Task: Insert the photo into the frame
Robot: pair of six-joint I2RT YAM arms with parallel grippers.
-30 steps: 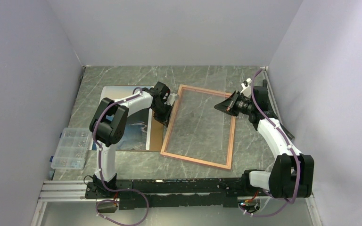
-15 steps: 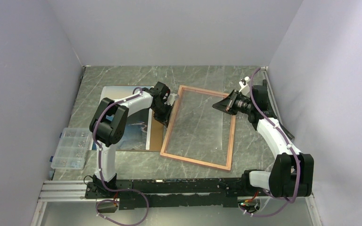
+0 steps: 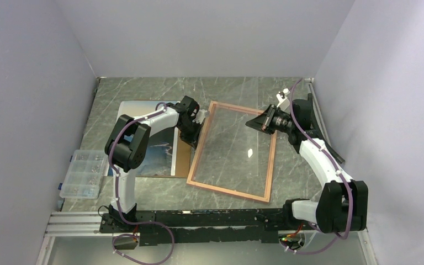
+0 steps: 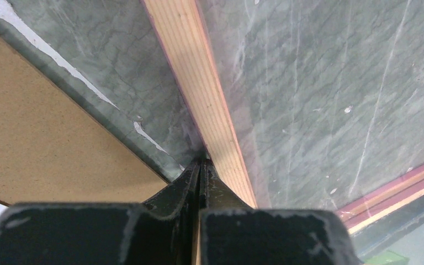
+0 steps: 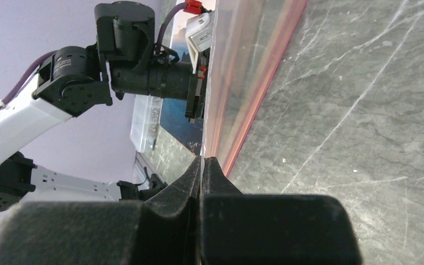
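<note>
The frame (image 3: pixel 229 191) lies on the table with its light wood back up. My left gripper (image 3: pixel 197 129) is shut on nothing, at the frame's left border; in the left wrist view the jaws (image 4: pixel 200 164) rest against the side of the wooden strip (image 4: pixel 212 94). My right gripper (image 3: pixel 263 122) is shut on the thin edge of the clear pane (image 3: pixel 232 149) near the frame's far right corner, and the pane is tilted up there. The right wrist view shows the jaws (image 5: pixel 201 161) closed on the pane (image 5: pixel 234 66), with the pink frame edge (image 5: pixel 265 83) beside it. The photo (image 3: pixel 159 153) lies left of the frame, partly under my left arm.
The brown backing board (image 3: pixel 182 161) lies under the photo's right side and shows tan in the left wrist view (image 4: pixel 44 138). A clear plastic organiser box (image 3: pixel 80 174) sits at the left front. Walls close the table on three sides; a metal rail (image 3: pixel 199 218) runs along the front.
My right gripper has moved a little left and up with the pane edge; a glint now shows on the pane. The frame's near end has shifted slightly. The left gripper has not moved.
</note>
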